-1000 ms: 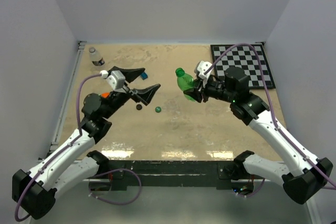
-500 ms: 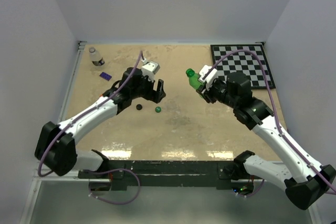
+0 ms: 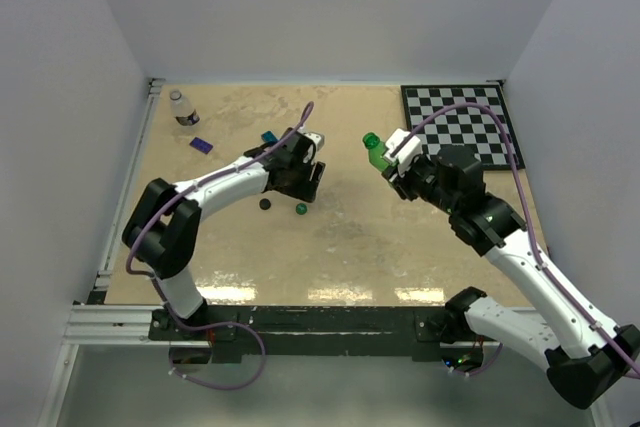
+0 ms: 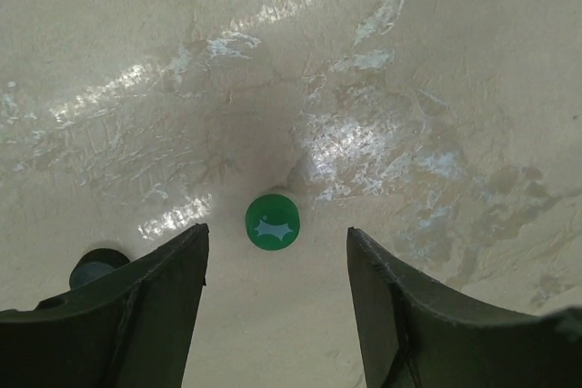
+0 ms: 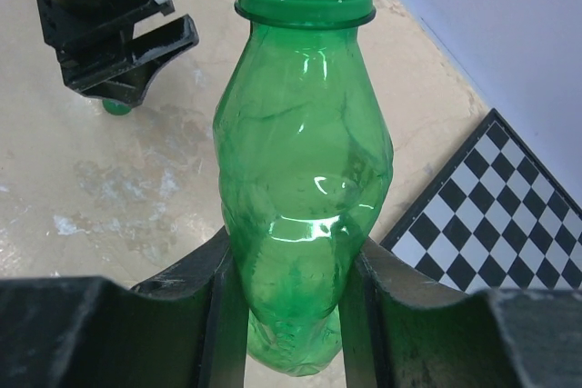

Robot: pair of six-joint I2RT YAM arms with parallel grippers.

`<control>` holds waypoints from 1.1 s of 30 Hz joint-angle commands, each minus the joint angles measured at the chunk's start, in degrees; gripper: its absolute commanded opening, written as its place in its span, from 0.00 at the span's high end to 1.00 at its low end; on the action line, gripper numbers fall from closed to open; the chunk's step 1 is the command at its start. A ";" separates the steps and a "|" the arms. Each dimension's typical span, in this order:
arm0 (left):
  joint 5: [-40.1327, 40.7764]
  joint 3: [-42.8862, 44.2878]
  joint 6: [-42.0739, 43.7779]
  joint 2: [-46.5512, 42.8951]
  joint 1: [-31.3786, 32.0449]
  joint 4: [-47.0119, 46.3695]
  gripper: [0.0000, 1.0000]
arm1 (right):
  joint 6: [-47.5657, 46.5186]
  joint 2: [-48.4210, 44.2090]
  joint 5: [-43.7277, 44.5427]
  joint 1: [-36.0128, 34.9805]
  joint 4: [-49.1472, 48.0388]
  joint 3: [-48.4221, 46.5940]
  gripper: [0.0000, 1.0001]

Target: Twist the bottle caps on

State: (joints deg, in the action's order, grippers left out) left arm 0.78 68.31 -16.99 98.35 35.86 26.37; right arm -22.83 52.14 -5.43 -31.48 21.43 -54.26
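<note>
Over beige tabletop [image 3: 400, 237], left gripper [image 4: 275, 244] straddles green cap [image 4: 272, 222], part-open, not touching; right gripper [image 5: 291, 315] clamps green bottle [image 5: 305, 179].

Checkerboard [image 3: 472, 127] far right, purple brick [image 3: 201, 145], possibly blue brick [image 3: 268, 137]

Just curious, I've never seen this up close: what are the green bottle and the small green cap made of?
The green bottle: probably thin plastic, glossy and see-through; it shows creases and bright highlights. The green cap: likely opaque moulded plastic, fairly matte, with a pale mark on top.
</note>
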 commanded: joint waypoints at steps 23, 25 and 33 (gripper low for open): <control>4.15 6.13 -0.76 10.55 2.55 5.27 0.60 | -1.16 -3.10 2.09 0.02 -2.09 0.65 0.92; 4.23 6.04 -0.67 10.73 2.55 5.53 0.61 | -1.16 -3.01 2.09 -0.07 -2.09 0.65 0.92; 4.15 6.04 0.38 9.15 2.55 6.41 0.84 | -1.78 -2.83 1.48 -0.07 -1.57 0.21 0.92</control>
State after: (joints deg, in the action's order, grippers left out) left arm 4.93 72.53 -17.39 108.68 38.09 31.64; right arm -23.49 50.09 -3.99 -31.48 21.47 -53.43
